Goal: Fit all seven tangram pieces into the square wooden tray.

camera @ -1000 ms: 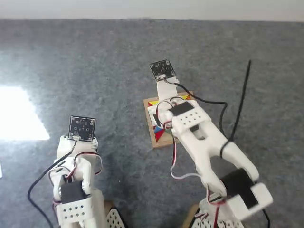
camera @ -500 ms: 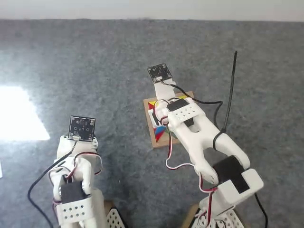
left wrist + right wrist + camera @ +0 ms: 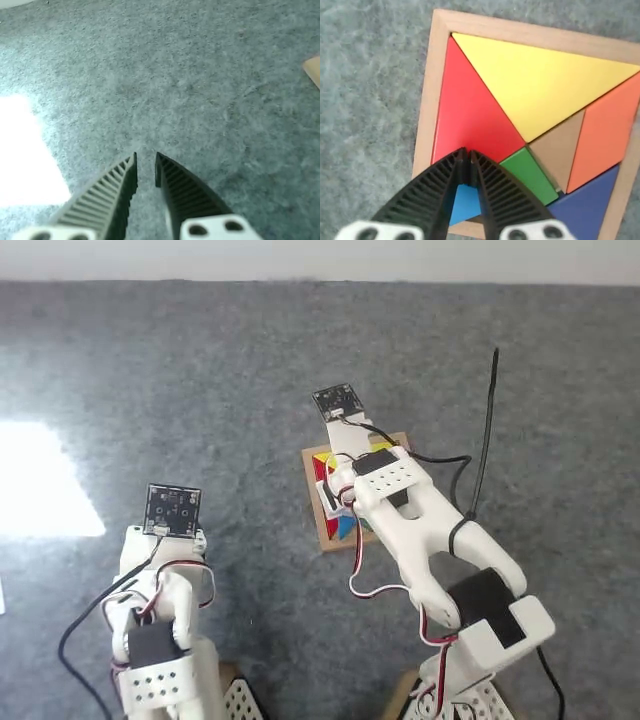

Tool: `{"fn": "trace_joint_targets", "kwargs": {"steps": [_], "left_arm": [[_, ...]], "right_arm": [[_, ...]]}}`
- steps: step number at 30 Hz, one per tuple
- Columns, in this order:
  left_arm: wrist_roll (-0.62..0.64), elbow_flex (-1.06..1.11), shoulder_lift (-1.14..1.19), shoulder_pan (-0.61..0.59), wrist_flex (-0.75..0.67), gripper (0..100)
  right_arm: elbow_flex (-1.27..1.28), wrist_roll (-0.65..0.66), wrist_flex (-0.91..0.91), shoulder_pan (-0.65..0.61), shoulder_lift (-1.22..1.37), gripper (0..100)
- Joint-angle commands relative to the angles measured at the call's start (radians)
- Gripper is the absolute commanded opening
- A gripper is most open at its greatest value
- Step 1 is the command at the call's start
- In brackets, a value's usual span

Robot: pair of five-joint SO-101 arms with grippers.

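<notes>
Tangram pieces [image 3: 540, 90], smooth painted triangles and a parallelogram, sit flush in the square wooden tray [image 3: 426, 100] directly beneath my right gripper [image 3: 467, 152], its ribbed jaws pinched together; that arm has pulled back slightly since a second ago. My left gripper [image 3: 145, 167] hangs slightly parted over grey felt [image 3: 200, 75]

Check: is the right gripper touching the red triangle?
Cannot tell. The right wrist view puts the right gripper over the red triangle, but hides any height gap.
</notes>
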Motion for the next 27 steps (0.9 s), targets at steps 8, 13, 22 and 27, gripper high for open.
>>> {"fn": "trace_joint_targets", "kwargs": {"steps": [8,13,22,27], "left_arm": [[-0.009,-0.007,-0.009,0.005,-0.025,6],[-0.009,-0.007,-0.009,0.005,-0.025,6],[-0.009,-0.007,-0.009,0.005,-0.023,6],[-0.009,-0.007,-0.009,0.005,-0.025,6]], "right_arm": [[0.080,-0.018,-0.047,0.079,-0.239,0.6],[0.173,-0.011,-0.104,0.111,-0.239,0.6],[0.181,0.020,-0.096,0.110,-0.199,0.6],[0.213,0.020,-0.058,0.110,-0.206,0.6]]}}
